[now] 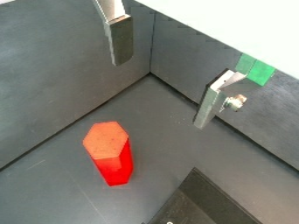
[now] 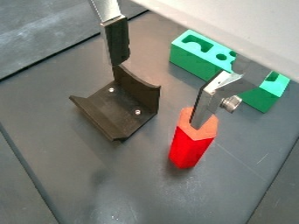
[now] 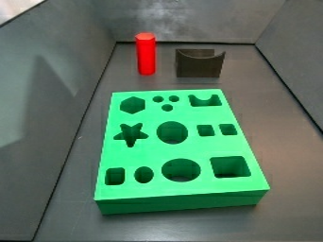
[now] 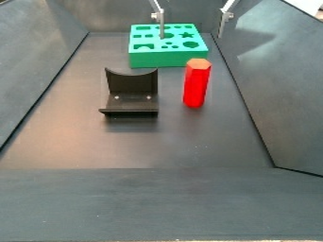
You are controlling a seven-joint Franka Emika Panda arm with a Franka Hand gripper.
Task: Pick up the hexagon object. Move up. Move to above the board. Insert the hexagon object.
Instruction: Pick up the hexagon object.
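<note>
Gripper above the floor, nothing held.
My gripper [image 2: 160, 74] is spread; hexagon object [image 4: 195, 82] stands upright at 3 o'clock of the fixture [image 4: 128, 93], board [image 4: 168, 43] beyond.

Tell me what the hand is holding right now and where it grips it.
Nothing. The hand hangs open above the floor, fingers apart with only air between them. The hexagon stands free below, ungripped.
</note>
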